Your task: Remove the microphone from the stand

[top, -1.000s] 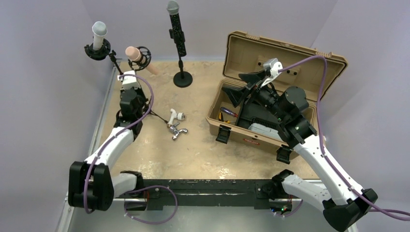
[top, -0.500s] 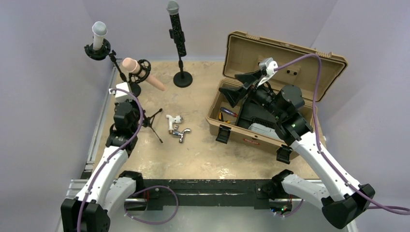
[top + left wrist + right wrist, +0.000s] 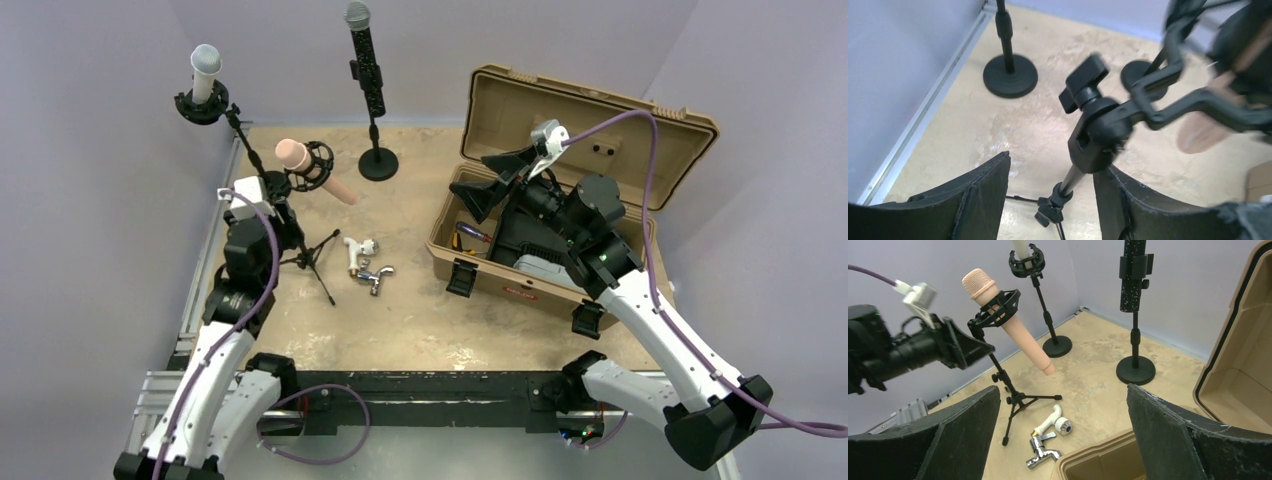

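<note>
A pink microphone (image 3: 318, 172) sits tilted in a black shock-mount clip on a small tripod stand (image 3: 305, 250), head up-left, tail down-right. My left gripper (image 3: 280, 205) is at the stand's upper pole, just below the clip. In the left wrist view its jaws (image 3: 1053, 162) stand apart. The stand's swivel block (image 3: 1098, 135) lies between them, close against the right finger, and the microphone (image 3: 1205, 132) is blurred at the right. My right gripper (image 3: 488, 180) hangs open and empty over the case. Its wrist view shows the microphone (image 3: 1018, 332) and stand (image 3: 1007, 390).
A white microphone (image 3: 205, 75) and a black one (image 3: 366, 60) stand on round-base stands at the back. A white fitting and a chrome tap (image 3: 365, 262) lie mid-table. An open tan case (image 3: 600, 110) with tools fills the right side. The left wall rail runs beside the left arm.
My left arm drew back toward the near edge. The tripod stand and pink microphone shifted right and nearer. The left jaws went from shut to apart. The right arm barely moved.
</note>
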